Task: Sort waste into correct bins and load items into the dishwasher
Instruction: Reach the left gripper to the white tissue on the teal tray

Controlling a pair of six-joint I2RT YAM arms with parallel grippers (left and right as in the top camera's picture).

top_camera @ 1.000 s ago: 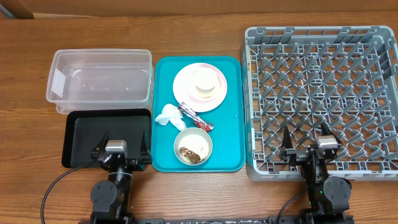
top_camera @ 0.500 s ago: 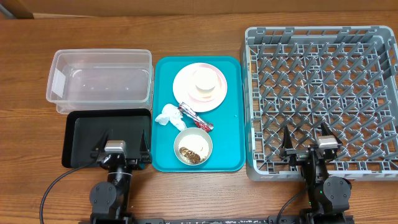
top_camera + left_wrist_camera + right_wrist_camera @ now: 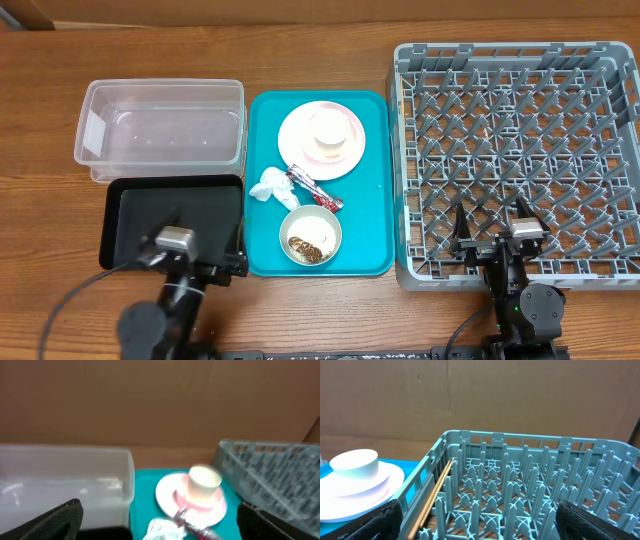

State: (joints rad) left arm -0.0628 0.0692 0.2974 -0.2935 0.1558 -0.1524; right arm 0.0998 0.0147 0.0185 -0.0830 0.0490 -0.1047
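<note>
On the teal tray (image 3: 372, 200) a small white cup (image 3: 327, 127) stands on the pale pink plate (image 3: 300, 140). Below them lie a crumpled tissue (image 3: 269, 185) and a red-and-silver wrapper (image 3: 316, 189). A white bowl (image 3: 311, 232) holds brownish food scraps (image 3: 303, 247). The clear tub (image 3: 160, 128) and black tray (image 3: 175, 215) sit to the left, the grey dish rack (image 3: 520, 150) to the right. My left gripper (image 3: 195, 245) hangs open over the black tray's near edge, facing the tissue (image 3: 162, 530) and cup (image 3: 205, 480). My right gripper (image 3: 492, 222) is open over the rack's near side (image 3: 520, 485).
The rack's upright pegs (image 3: 505, 467) stand between the right fingers. The clear tub's wall (image 3: 65, 480) rises at the left of the left wrist view. A cardboard wall backs the wooden table (image 3: 330, 60).
My left arm has started moving: its base has swung left and the wrist has turned slightly toward the teal tray, blurring its view. The right arm has not moved.
</note>
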